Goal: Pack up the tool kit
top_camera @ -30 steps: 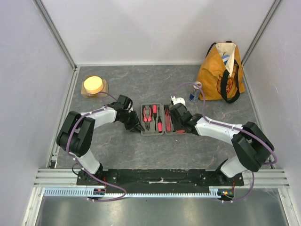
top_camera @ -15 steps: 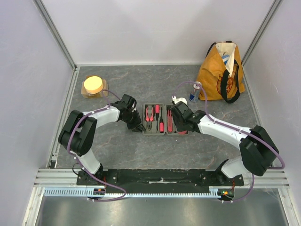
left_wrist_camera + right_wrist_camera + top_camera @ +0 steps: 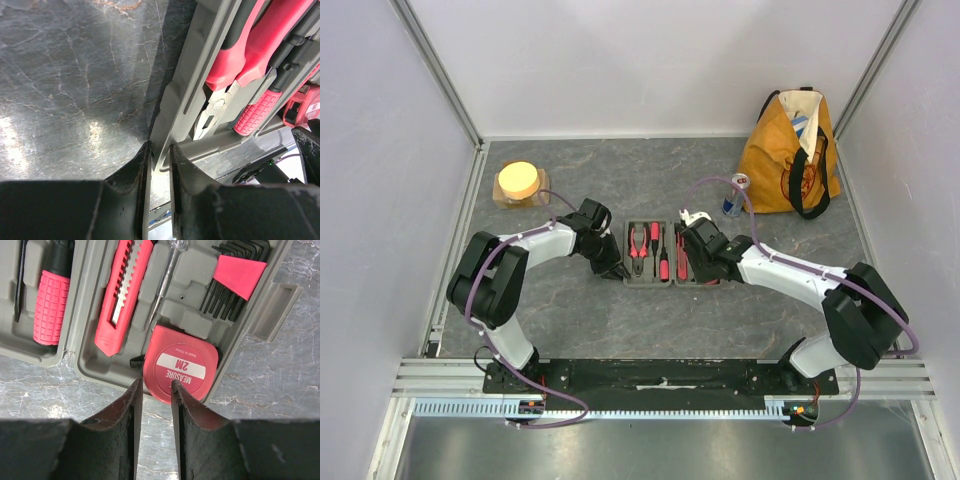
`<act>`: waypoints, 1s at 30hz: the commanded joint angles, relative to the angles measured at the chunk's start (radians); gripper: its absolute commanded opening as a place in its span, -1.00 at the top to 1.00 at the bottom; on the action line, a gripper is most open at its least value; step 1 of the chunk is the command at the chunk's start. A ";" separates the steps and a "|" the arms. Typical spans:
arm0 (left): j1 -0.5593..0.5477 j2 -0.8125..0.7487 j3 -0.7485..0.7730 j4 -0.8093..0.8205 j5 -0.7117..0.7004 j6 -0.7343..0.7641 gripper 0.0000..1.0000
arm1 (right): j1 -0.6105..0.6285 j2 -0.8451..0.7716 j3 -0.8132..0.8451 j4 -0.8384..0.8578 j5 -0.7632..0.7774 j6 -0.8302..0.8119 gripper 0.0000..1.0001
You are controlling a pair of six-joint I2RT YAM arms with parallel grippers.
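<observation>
left gripper (image 3: 159, 147): jaws drawn in to a narrow slot. the left rim of the tool kit (image 3: 177, 102) runs down into that slot, and both fingers (image 3: 135, 175) sit against it.

right gripper (image 3: 155, 385): jaws a narrow gap apart, tips at the near wall of the case's right half. the right tip overlaps the lower edge of the tape measure (image 3: 180, 367). whether anything is pinched there cannot be told.

writing: the white label on the tape measure reads "measure 2m", with a smaller line "made in china" beside it.

right half, contents:
- a red cutter (image 3: 120, 295) with a notched slider
- a thin screwdriver (image 3: 167, 275) just beside the cutter
- a fan of black hex keys (image 3: 235, 272) in a red holder
- the tape measure, seated in the near corner

a grey catch tab (image 3: 275, 310) projects from the outer edge of this half.

left half, contents: pliers (image 3: 235, 55) with red handles, steel nose pointing toward the left gripper, and a knurled red handle (image 3: 255, 112) lying beside them.

position, top view: the case lies open and flat on the grey marbled table (image 3: 570, 320), its two halves side by side, mid-table between the grippers. the left gripper is at the case's left edge and the right gripper is over its right half.

surroundings:
- a can (image 3: 734, 195) stands upright behind the right wrist; its print is too small to read.
- an orange tote bag (image 3: 790, 150) stands in the far right corner, with the can near its left side.
- a round yellow-topped object (image 3: 520, 183) sits far left, well apart from the case.
</observation>
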 commanded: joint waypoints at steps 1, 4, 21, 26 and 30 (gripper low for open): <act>-0.005 0.059 -0.013 -0.027 -0.076 0.024 0.53 | 0.005 0.026 -0.028 0.011 -0.033 -0.026 0.32; -0.003 0.057 -0.010 -0.027 -0.079 0.027 0.53 | 0.005 0.048 -0.050 0.011 -0.015 -0.022 0.38; -0.002 0.051 0.013 -0.117 -0.103 0.053 0.64 | 0.009 0.002 0.037 -0.034 0.063 0.124 0.28; -0.002 0.037 0.004 -0.105 -0.080 0.053 0.64 | 0.009 -0.041 0.134 -0.097 0.128 0.256 -0.20; -0.003 0.034 -0.010 -0.084 -0.052 0.044 0.64 | 0.002 -0.078 0.137 -0.181 0.134 0.411 -0.17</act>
